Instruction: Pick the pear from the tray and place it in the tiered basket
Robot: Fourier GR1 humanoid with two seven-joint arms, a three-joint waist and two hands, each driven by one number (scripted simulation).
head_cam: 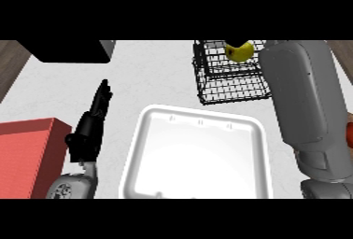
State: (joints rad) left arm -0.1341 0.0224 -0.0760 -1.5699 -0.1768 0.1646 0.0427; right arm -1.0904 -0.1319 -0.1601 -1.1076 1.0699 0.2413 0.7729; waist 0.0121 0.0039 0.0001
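Right forearm (307, 107) fills the right edge, reaching the tiered basket (231, 86); right hand hidden beyond it, state cannot be told. Pear (239, 52) shows at the basket's top. Left hand (93, 123), fingers straight and holding nothing, lies over bare worktop (151, 74), just apart from the tray (131, 158).

Left hand (89, 123) straight-fingered; right forearm (303, 93) outstretched.

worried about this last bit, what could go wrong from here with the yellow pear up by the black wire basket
The yellow pear shows at the black wire tiered basket's far edge, so it may slip outside the wires. The grey right forearm lies across the basket's right side; pulling back could catch and shift it.
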